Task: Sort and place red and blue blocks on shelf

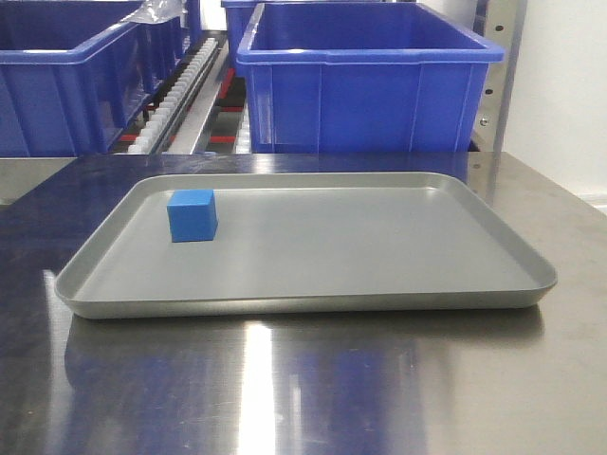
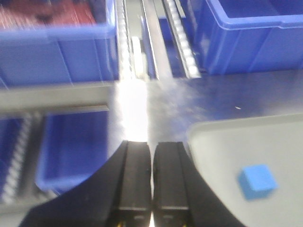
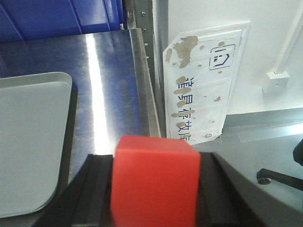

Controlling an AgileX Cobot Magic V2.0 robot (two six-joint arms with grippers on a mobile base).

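Observation:
The blue block (image 1: 193, 215) sits at the left end of the grey tray (image 1: 379, 284), also seen as the blue block (image 2: 257, 180) on the tray (image 2: 222, 151) in the left wrist view. My left gripper (image 2: 152, 156) is shut and holds nothing, hovering left of the tray over the steel table. The red block (image 3: 154, 178) is held in my right gripper (image 3: 154, 189), shut on it above the table's right edge, right of the tray (image 3: 28, 142). The shelf (image 1: 194, 95) with roller tracks stands behind the table. Neither gripper shows in the front view.
Big blue bins (image 1: 365, 76) sit on the shelf rails, another blue bin (image 1: 57, 85) at the left. The steel table (image 1: 303, 379) carries the tray. A white labelled panel (image 3: 203, 85) and a wall lie just past the table's right edge.

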